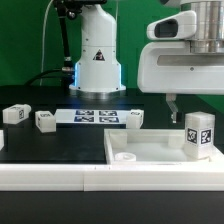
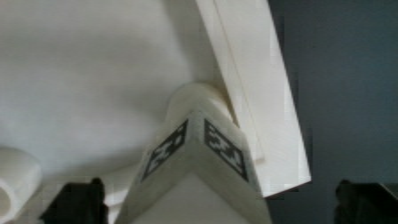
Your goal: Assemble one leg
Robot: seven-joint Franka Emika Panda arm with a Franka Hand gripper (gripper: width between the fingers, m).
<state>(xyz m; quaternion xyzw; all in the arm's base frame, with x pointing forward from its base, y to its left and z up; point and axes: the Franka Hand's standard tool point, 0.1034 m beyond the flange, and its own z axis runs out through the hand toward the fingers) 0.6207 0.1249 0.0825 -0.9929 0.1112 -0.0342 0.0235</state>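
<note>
Black table (image 1: 20, 140), white robot base (image 1: 97, 60) at 12 o'clock in the ext. view. Marker board (image 1: 97, 116) lies flat near centre, w/ a loose white block (image 1: 14, 114) at 9 o'clock. White tray-like piece (image 1: 130, 152) fills 5 o'clock. The leg (image 1: 198, 135) stands upright in it at 3 o'clock, by the rim, tag facing cam. Gripper (image 2: 222, 203) hangs over the leg, fingers (image 2: 80, 202) spread wide either side, not touching it.

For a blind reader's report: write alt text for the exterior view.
A white leg with a square tag stands upright inside the rimmed white tray piece at the exterior view's right, the open gripper's fingers either side of its top. Three similar tagged blocks and the marker board lie behind on the dark table.
</note>
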